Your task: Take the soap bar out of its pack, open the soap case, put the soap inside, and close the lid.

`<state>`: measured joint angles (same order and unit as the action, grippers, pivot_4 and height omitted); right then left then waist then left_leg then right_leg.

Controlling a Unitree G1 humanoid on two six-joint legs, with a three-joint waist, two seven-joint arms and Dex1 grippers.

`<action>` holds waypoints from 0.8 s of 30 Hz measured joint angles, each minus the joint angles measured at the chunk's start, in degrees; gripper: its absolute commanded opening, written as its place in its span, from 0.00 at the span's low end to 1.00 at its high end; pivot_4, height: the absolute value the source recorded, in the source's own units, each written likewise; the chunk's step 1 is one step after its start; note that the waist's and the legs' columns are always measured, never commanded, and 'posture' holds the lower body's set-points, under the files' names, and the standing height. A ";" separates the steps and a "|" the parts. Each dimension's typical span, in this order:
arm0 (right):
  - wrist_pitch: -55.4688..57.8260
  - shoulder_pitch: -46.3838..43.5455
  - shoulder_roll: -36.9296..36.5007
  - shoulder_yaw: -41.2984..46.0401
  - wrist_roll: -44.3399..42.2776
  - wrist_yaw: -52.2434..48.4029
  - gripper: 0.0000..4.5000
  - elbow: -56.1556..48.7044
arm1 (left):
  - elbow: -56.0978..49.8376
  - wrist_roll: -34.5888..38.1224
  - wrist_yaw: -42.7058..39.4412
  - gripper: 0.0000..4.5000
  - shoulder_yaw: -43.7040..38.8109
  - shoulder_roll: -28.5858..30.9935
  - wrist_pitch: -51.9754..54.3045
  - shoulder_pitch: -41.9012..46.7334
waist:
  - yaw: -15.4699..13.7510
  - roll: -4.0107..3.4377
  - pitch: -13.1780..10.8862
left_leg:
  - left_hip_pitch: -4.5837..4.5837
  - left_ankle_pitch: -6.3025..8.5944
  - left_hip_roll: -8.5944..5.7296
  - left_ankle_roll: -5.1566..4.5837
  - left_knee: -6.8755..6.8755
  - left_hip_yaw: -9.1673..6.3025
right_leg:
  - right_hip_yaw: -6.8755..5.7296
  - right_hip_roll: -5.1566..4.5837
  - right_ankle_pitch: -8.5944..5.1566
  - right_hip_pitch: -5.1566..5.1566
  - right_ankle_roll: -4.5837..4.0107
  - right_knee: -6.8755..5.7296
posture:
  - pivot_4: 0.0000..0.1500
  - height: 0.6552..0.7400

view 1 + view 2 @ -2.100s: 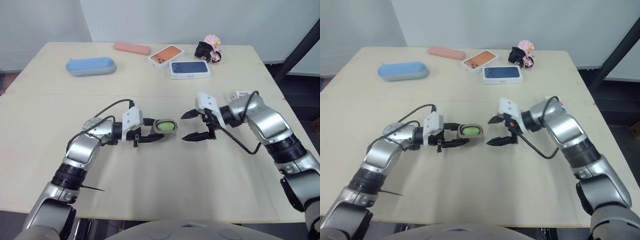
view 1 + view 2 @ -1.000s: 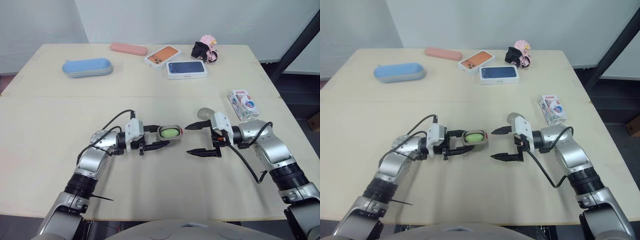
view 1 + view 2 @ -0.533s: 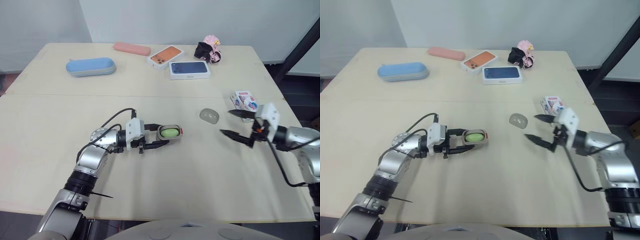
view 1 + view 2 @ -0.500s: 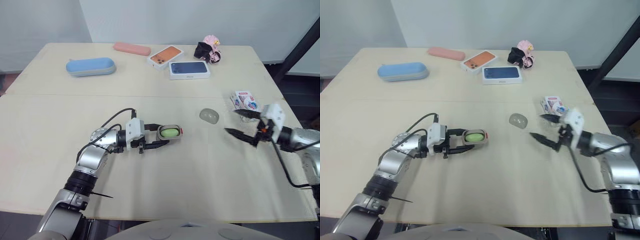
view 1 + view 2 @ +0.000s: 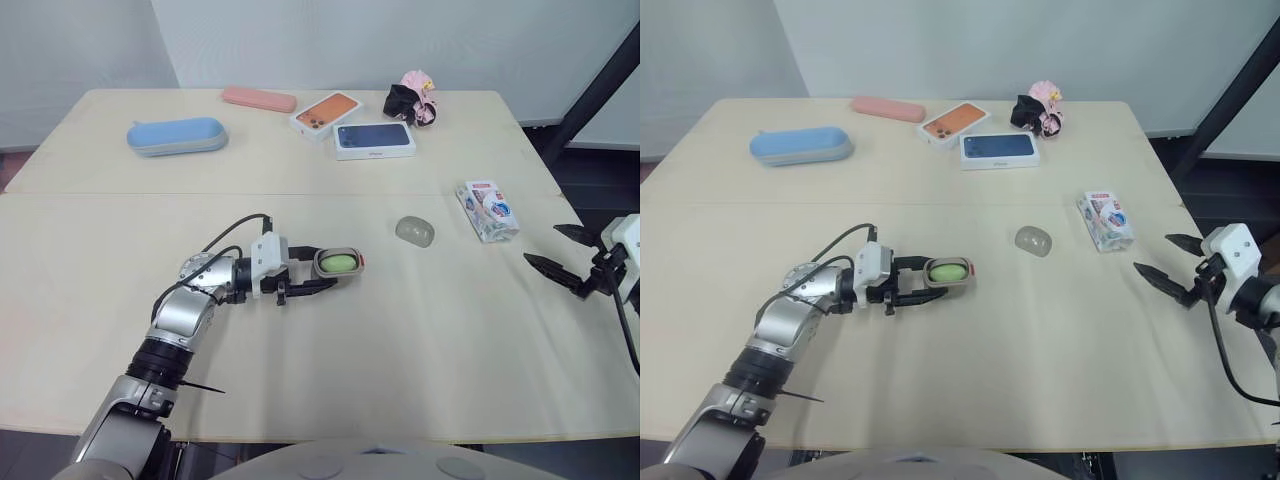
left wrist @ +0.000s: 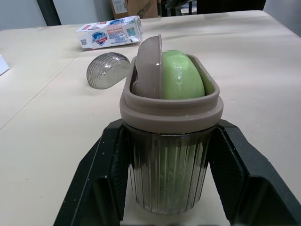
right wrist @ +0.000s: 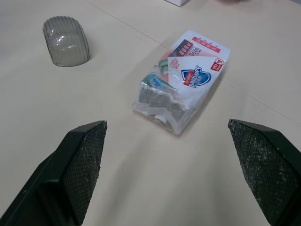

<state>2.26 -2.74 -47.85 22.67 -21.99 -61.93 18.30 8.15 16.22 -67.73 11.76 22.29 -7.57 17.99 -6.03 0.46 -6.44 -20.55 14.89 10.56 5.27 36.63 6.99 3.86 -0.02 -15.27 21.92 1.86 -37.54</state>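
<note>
Left eye view: left gripper (image 5: 325, 270) sits left of centre in the frame, low over the table (image 5: 400, 350), its jaws closed on the sides of the soap case (image 5: 340, 263). The case is open on top, with the green soap (image 6: 181, 75) sitting inside it. In the left wrist view the black fingers (image 6: 110, 169) press against both ribbed walls of the case, the soap stands above the tan rim, and a tan oval plate stands on edge against the soap. The clear ribbed lid (image 5: 415, 231) lies on the table right of centre, apart from the case and not held. The soap pack (image 5: 488, 210) lies further right, near the lid but not touching it; the right wrist view shows one end of it torn open. Right gripper (image 5: 1152, 253) is at the right edge of the frame, jaws spread wide and holding nothing, well clear of the pack and the lid. Along the upper part of the frame: a blue pouch (image 5: 177, 136) at upper left, a pink pouch (image 5: 259, 98), an orange box (image 5: 326, 113) touching a dark blue box (image 5: 374, 140), and a pink and black bundle (image 5: 414, 98).
</note>
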 measured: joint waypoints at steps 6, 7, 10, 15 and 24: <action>7.54 -4.35 -7.33 -5.59 1.02 -7.32 0.99 1.41 | -0.02 0.00 -0.12 0.42 0.05 -0.02 0.80 0.41 | -0.03 -0.32 -0.06 | -0.02 0.02 -0.05 -0.10 0.05 -0.05 | -0.10 0.00 0.01 -0.11 0.02 0.03 | 1.00 1.00; 9.45 -6.38 -9.42 -7.68 1.94 -8.56 0.99 1.48 | -0.04 0.00 -0.17 0.42 0.00 0.04 0.86 0.37 | 0.01 -0.44 -0.05 | 0.00 0.02 -0.05 -0.11 0.08 -0.05 | -0.07 0.00 0.01 -0.12 0.02 0.04 | 1.00 1.00; 15.50 -16.00 -17.24 -15.46 6.08 -13.06 0.99 -1.36 | 0.02 -0.18 -0.24 0.42 0.20 -0.07 1.04 0.60 | 0.12 -0.67 0.02 | 0.02 0.01 0.11 -0.12 0.06 -0.09 | -0.12 0.10 0.00 -0.15 0.01 0.05 | 1.00 1.00; 29.33 -26.89 -18.16 -26.27 7.16 -17.64 0.99 -10.54 | 0.18 -0.25 -0.11 0.42 0.22 -0.31 1.20 0.97 | -0.16 -0.62 0.03 | -0.06 0.03 0.24 -0.15 0.13 -0.08 | -0.29 0.09 0.00 -0.22 0.00 0.05 | 1.00 1.00; 41.96 -49.68 -2.53 -43.90 16.87 -11.76 0.99 -10.29 | -0.05 0.35 -0.79 0.42 0.77 -1.95 3.73 1.48 | -0.24 -0.65 0.03 | -0.05 -0.02 0.22 -0.17 0.27 0.07 | -0.24 0.04 -0.01 0.25 -0.02 -0.38 | 1.00 1.00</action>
<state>44.22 -52.42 -50.39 -21.23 -5.12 -73.70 8.01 8.10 16.56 -68.51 12.53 20.34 -3.84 19.47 -6.28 -0.19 -6.41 -20.61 14.88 10.78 5.11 36.90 7.06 3.62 0.02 -15.28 22.17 1.83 -37.92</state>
